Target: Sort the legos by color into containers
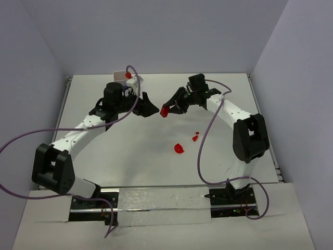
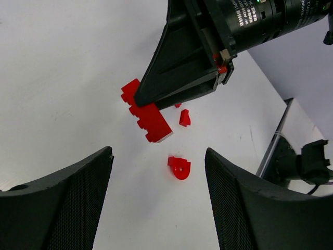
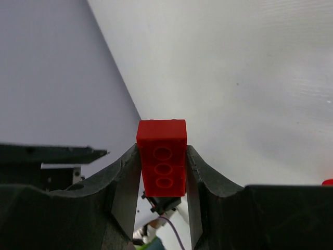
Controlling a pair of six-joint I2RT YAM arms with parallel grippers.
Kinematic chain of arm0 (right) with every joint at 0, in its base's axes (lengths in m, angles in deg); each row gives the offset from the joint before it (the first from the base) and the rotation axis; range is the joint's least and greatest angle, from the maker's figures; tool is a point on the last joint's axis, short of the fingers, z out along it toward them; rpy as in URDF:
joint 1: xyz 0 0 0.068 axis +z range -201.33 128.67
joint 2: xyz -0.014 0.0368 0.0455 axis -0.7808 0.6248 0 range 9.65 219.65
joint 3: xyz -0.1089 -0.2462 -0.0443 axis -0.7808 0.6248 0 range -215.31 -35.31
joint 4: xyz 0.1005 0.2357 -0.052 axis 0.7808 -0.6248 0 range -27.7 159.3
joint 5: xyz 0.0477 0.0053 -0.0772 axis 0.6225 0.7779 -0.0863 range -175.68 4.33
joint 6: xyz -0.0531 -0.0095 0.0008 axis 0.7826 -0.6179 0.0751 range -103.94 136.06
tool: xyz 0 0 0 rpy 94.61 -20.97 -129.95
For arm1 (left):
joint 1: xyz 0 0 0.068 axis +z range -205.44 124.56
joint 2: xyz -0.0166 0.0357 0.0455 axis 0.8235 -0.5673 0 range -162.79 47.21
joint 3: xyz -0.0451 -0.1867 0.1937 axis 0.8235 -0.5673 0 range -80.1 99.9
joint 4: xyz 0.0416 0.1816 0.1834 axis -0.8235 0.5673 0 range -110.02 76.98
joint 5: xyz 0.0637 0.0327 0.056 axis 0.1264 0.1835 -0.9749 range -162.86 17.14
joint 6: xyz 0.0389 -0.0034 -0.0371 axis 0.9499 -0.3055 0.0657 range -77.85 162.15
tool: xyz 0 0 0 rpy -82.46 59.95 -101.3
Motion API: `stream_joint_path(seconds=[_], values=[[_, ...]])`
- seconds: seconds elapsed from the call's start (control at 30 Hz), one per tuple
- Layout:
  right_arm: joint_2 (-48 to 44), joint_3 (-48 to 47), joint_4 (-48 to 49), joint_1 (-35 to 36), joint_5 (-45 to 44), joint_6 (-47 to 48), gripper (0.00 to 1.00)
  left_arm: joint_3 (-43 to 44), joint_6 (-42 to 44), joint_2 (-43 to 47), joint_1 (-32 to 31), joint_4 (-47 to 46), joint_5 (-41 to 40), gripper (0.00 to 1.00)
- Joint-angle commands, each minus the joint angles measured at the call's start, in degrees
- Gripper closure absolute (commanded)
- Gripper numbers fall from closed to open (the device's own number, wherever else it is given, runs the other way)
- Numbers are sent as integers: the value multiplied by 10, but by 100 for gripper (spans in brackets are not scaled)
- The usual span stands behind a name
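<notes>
One red brick [image 3: 161, 136] tight in right hand [image 3: 162, 156], long axis across its fingers [image 3: 125, 182]; left hand [image 2: 157, 153] spread, empty.

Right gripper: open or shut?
Shut. The right gripper clamps the red rectangular plastic lego brick; the right wrist view shows both jaws pressed against its sides.

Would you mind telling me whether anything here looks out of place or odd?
Nothing looks damaged or spilled. The right end effector holds a red brick squarely. A round red piece and a smaller red piece lie loose on the table, outside the white tray, which the left arm mostly hides.
</notes>
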Motion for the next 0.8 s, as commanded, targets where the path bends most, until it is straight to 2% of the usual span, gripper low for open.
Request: stream_joint_path(seconds=[0.0, 0.4, 0.77], values=[[-37, -2, -35, -3, -47, -55, 100, 47, 37, -17, -31, 41, -68, 23], [-42, 15, -2, -3, -13, -90, 100, 96, 15, -78, -54, 69, -115, 23], [-45, 23, 16, -3, -1, -95, 100, 101, 10, -100, -66, 72, -97, 25]])
